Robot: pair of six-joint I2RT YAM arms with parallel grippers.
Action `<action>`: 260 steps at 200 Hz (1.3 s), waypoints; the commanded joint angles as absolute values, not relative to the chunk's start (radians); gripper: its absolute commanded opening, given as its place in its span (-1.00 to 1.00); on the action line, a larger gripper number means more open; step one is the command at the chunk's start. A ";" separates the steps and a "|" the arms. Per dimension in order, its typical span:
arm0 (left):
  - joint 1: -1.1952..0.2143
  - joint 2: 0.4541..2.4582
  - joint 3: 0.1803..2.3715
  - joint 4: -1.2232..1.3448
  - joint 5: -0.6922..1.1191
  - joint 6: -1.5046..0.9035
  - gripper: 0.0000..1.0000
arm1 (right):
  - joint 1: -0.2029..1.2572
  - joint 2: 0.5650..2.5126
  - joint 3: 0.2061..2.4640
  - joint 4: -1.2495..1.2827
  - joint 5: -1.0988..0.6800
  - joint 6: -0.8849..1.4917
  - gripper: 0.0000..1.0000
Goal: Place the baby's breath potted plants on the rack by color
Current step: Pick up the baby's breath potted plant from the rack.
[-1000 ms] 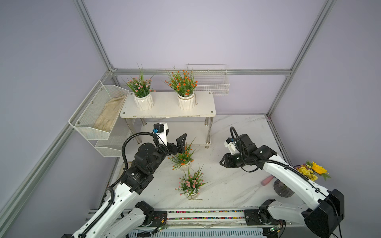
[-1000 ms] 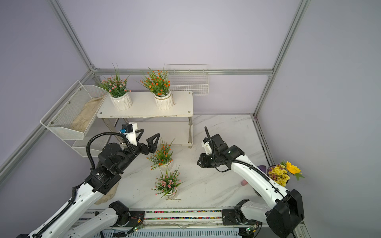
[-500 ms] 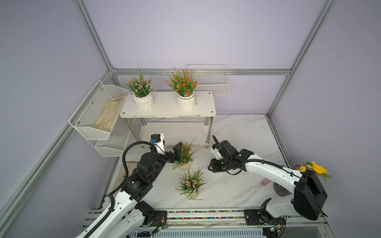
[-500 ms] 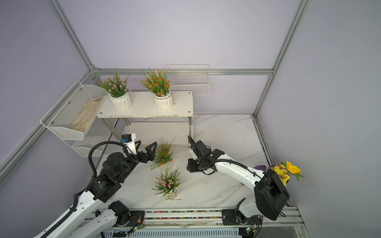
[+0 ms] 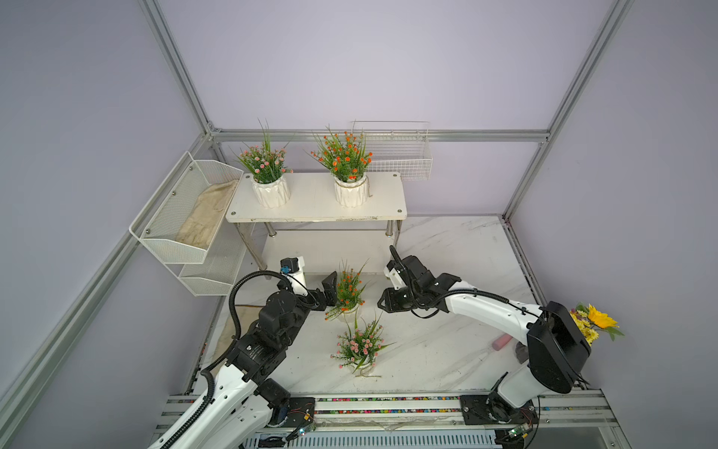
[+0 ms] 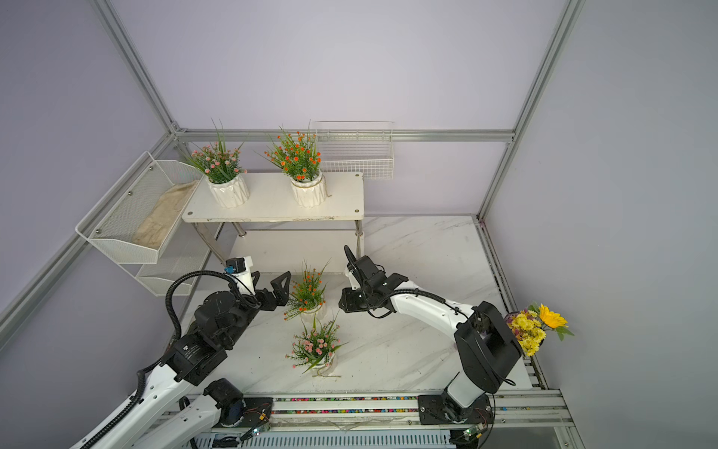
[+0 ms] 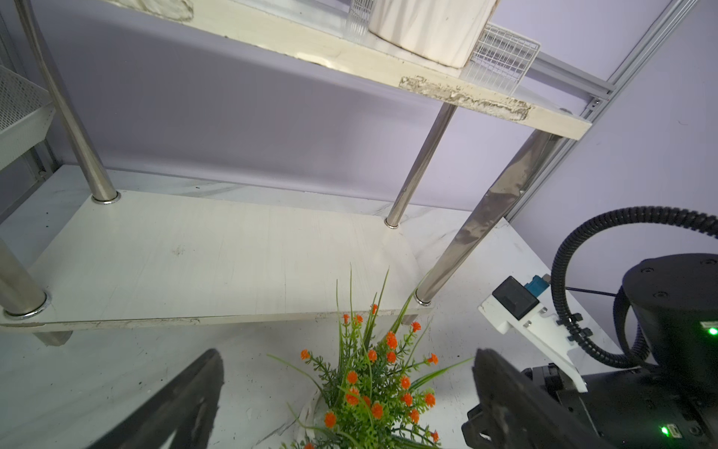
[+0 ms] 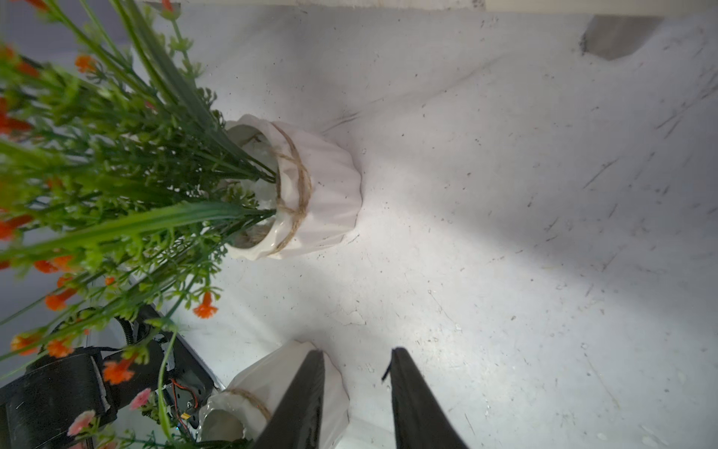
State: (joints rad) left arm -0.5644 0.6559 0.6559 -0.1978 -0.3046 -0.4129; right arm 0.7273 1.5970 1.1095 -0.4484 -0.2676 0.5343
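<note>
White marble-look tabletop [image 5: 447,350], lilac walls [image 5: 388,58].
Your left gripper [image 7: 347,355] gaped wide by the orange-flowered white-potted plant [image 5: 348,287]; your right gripper [image 8: 357,353], narrow and empty, by the same plant. An orange twin [image 5: 344,155] and pink twin [image 5: 264,163] topped the white chrome-legged rack [image 5: 311,202].

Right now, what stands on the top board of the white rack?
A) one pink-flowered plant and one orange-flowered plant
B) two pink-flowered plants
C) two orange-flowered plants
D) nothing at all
A: both top views show the rack carrying a pink plant and an orange plant on its top board, standing upright and apart from each other.
</note>
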 commanded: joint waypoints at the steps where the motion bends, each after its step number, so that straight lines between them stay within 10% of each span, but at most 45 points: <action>1: -0.568 0.643 0.637 -0.173 -0.339 -0.445 1.00 | 0.728 1.599 1.151 -0.430 -0.263 0.519 -0.36; 148: -0.534 1.179 1.386 -0.143 -0.179 -0.025 1.00 | 0.728 1.309 1.345 -0.639 -0.146 0.479 -0.27; 260: -0.394 1.474 1.552 -0.006 -0.002 -0.104 1.00 | 0.725 1.222 1.262 -0.670 -0.080 0.496 -0.23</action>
